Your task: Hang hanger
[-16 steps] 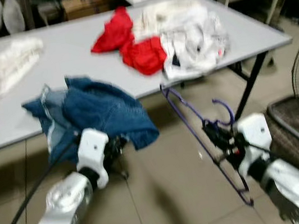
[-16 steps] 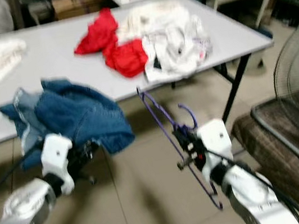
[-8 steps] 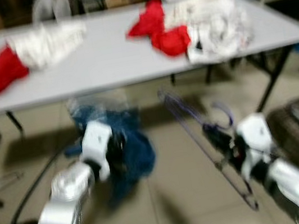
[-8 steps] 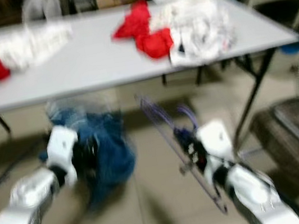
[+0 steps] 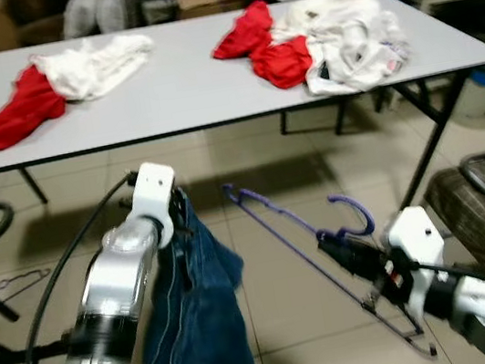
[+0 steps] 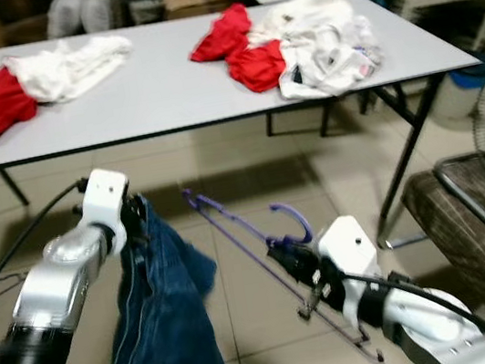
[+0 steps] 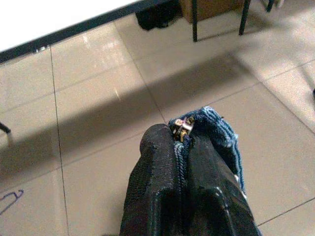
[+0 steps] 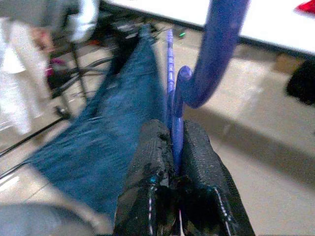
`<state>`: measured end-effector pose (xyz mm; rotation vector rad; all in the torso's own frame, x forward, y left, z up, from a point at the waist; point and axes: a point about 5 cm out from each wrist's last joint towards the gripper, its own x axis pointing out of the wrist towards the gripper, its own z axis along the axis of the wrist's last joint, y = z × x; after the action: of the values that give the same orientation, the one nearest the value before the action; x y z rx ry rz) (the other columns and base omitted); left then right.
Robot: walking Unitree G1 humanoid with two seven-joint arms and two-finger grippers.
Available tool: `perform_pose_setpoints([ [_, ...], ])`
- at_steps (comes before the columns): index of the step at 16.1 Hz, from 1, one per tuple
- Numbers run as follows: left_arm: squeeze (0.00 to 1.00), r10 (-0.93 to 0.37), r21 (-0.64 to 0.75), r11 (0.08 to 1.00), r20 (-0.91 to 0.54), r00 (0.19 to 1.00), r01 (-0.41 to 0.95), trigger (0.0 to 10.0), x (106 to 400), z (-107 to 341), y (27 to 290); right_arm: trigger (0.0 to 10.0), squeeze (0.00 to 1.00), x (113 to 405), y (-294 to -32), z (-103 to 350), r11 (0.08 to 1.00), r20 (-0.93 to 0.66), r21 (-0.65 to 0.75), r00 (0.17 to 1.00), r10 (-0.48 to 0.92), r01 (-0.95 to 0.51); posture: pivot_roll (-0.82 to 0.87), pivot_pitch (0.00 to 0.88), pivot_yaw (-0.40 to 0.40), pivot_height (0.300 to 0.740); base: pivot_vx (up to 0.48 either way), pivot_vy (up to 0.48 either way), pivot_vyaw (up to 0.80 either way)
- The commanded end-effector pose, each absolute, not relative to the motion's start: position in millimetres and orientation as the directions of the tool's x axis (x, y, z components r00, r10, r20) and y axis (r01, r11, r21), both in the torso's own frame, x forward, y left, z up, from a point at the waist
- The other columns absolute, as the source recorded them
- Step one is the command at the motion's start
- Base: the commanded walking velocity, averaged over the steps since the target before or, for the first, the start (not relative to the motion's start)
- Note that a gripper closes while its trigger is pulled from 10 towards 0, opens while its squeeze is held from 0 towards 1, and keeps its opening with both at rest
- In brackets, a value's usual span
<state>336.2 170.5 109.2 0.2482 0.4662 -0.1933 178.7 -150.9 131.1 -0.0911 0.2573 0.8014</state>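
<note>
While the left gripper (image 7: 181,142) pinches the top edge of a blue denim garment (image 5: 196,323) that hangs down toward the beige tiled floor (image 5: 286,313), the right gripper (image 8: 174,147) is clamped on a thin purple plastic hanger (image 5: 311,237) — its fingers pressed together on the neck just below the hook. The hanger slants in the air on the right, near the robot, its hook pointing up. Beyond both arms stands a long grey table (image 5: 164,93) bearing red and white clothes (image 5: 311,32) — a second red and white heap (image 5: 51,83) lies at its left end.
</note>
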Motion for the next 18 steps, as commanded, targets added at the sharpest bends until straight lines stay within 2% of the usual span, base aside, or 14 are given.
perform_pose_setpoints([
  [1,0.0,-0.092,0.205,0.958,-0.443,0.892,0.2,0.0,344.0,114.7,173.0,10.0,0.0,175.8,-147.2,134.6,0.661,-0.256,0.039,0.631,0.732,-0.75,0.01,0.0,0.035,0.74,0.0,0.0,0.0],
  [5,0.0,-0.108,0.184,0.963,-0.409,0.906,0.198,0.0,355.5,131.9,163.4,10.0,0.0,180.8,-135.4,130.0,0.632,-0.255,0.084,0.596,0.761,-0.771,0.01,0.0,0.037,0.74,0.0,0.0,0.0],
  [7,0.0,-0.133,0.154,0.967,-0.382,0.914,0.205,0.0,359.7,143.4,155.4,10.0,0.0,189.1,-134.1,117.1,0.649,-0.335,0.08,0.593,0.732,-0.757,0.02,0.0,0.032,0.74,0.0,0.0,0.0],
  [8,0.0,-0.16,0.136,0.965,-0.369,0.916,0.224,0.0,362.4,150.4,149.8,10.0,0.0,198.6,-136.3,108.8,0.688,-0.381,0.064,0.619,0.687,-0.723,0.03,0.0,0.026,0.74,0.0,0.0,0.0],
  [11,0.0,-0.251,0.105,0.948,-0.34,0.906,0.302,0.0,362.2,163.3,138.5,10.0,0.0,218.9,-137.4,107.1,0.749,-0.367,0.045,0.686,0.628,-0.661,0.03,0.0,0.023,0.74,0.0,0.0,0.0],
  [15,0.0,-0.381,0.011,0.914,-0.329,0.864,0.407,0.0,356.4,175.9,117.5,10.0,0.0,233.3,-130.6,104.3,0.738,-0.347,0.07,0.677,0.649,-0.672,0.03,0.0,0.024,0.74,0.0,0.0,0.0],
  [18,0.0,-0.405,-0.033,0.908,-0.316,0.858,0.417,0.0,355.1,183.6,113.1,10.0,0.0,235.2,-128.8,101.1,0.741,-0.351,0.111,0.671,0.653,-0.663,0.03,0.0,0.021,0.74,0.0,0.0,0.0],
])
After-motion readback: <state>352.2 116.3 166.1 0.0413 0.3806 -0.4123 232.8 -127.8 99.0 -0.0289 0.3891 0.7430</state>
